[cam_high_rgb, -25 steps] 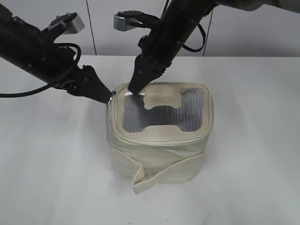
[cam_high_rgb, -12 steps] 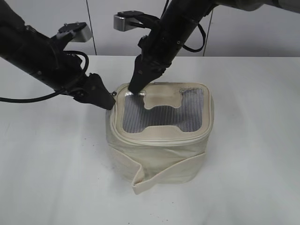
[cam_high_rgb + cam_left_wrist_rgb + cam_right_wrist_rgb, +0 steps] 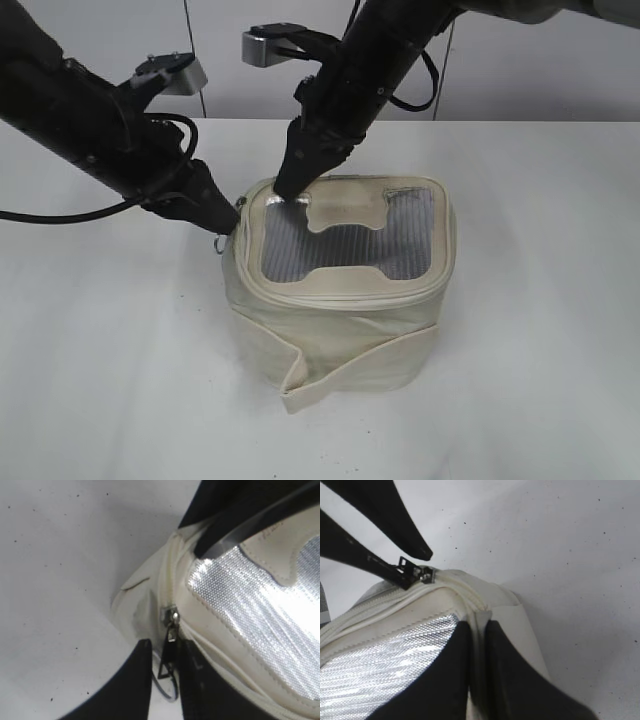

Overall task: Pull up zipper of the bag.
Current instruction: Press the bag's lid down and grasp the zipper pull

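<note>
White table (image 3: pixel 90 380), matte, scattered with tiny dark specks; specks clearest in both wrist views (image 3: pixel 60 545). Soft shadows across the left half. Far edge of the table meets a pale grey wall (image 3: pixel 560 70) along a straight horizontal line. Wall split into panels by thin dark vertical seams (image 3: pixel 196 60), one at left, another partly hidden near centre-right. Surface otherwise plain, no markings or pattern. Lighting even, faint glare toward the near right.
</note>
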`<action>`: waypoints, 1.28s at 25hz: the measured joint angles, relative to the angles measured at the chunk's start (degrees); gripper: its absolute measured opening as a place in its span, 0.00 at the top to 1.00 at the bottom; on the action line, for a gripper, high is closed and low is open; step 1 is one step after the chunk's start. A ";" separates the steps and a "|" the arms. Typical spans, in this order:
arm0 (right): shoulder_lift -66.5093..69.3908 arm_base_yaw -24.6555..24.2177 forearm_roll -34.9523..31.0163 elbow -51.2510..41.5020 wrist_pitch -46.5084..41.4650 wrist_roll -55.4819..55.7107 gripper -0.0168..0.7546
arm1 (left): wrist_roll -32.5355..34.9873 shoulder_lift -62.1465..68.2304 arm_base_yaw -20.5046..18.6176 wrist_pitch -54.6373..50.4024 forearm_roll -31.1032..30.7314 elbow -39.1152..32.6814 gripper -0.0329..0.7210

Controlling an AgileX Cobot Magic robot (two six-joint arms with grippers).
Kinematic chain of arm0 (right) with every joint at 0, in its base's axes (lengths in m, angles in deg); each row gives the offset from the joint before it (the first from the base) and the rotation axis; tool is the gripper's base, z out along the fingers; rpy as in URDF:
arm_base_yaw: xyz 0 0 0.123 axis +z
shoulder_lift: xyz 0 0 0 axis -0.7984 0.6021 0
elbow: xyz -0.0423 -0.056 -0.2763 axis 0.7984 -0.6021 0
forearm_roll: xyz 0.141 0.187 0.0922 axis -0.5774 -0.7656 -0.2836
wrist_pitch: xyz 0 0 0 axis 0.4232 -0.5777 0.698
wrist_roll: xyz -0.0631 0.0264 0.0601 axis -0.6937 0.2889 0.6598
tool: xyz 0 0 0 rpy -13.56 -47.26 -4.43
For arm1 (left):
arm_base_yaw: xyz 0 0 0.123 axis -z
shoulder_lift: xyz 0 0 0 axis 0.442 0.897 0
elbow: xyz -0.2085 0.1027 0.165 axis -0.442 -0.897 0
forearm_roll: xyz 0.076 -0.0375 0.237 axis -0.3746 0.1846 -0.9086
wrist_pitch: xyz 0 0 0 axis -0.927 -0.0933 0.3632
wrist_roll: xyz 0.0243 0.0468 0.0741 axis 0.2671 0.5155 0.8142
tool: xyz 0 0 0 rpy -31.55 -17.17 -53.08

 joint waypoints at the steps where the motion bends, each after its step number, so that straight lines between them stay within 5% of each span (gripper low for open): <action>1: 0.00 0.00 0.00 0.00 0.00 0.00 0.90 | 0.00 -0.06 0.00 -0.02 -0.17 0.00 0.81; 5: 0.00 0.00 0.00 0.00 0.00 0.00 0.90 | 0.00 -0.52 0.06 0.04 -2.53 0.07 0.95; 32: 0.57 0.71 2.43 3.33 -1.19 7.18 0.90 | -3.22 -2.63 1.77 -11.43 -9.41 0.73 0.96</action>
